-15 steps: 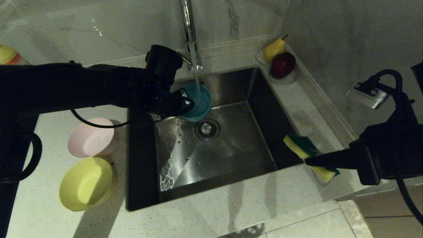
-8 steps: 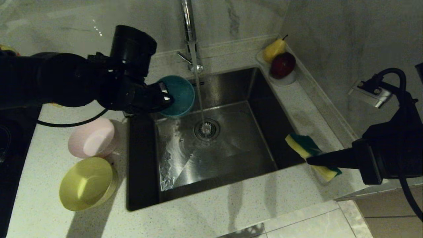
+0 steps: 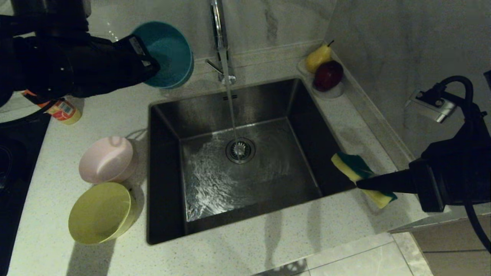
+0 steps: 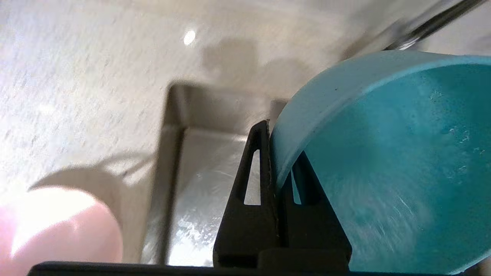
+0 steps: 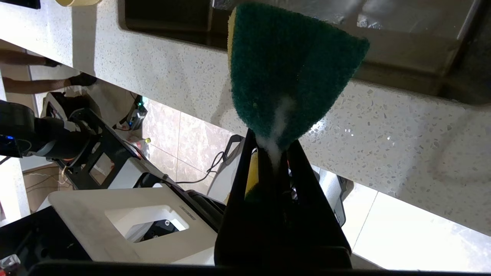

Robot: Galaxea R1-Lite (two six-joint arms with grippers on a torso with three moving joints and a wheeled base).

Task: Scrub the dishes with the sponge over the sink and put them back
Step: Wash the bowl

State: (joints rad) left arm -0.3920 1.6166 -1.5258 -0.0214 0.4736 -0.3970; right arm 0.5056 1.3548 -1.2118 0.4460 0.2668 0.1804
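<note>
Left gripper (image 3: pixel 147 67) is clamped on the rim of the blue bowl (image 3: pixel 168 53), holding it up in the air at about eleven o'clock from the sink (image 3: pixel 168 214), over the counter (image 3: pixel 268 237) behind the basin's rear left corner. The bowl is slightly tilted, its open mouth facing up toward the head camera. In the left wrist view the two fingers (image 4: pixel 253 180) pinch the bowl's wall (image 4: pixel 383 161), one outside and one inside, and the inner surface looks wet, though the blur makes droplets hard to confirm.

Right gripper (image 3: pixel 364 183) is closed on the sponge (image 3: pixel 353 168), held at roughly four o'clock from the drain (image 3: pixel 239 150), above the basin's front right rim. The sponge sticks out toward the sink, green face up and yellow foam below. The right wrist view shows the green scouring face (image 5: pixel 287 73) fanning out beyond the fingertips, with a streak of white foam where the pads (image 5: pixel 245 180) squeeze it.

Water runs from the faucet in a thin stream straight onto the drain, and the basin floor around it is rippled with water.

The pink bowl (image 3: pixel 107 159) sits on the counter at nine o'clock from the drain, just left of the sink's edge. The yellow bowl (image 3: pixel 100 212) lies just in front of it at about eight o'clock, tilted, and the two are close to touching.

A white dish (image 3: pixel 333 92) at one o'clock from the drain, in the counter's back right corner, holds a pear (image 3: pixel 318 56) and a dark red apple (image 3: pixel 329 74). A small labelled bottle (image 3: pixel 63 111) lies under the left arm at ten o'clock.
</note>
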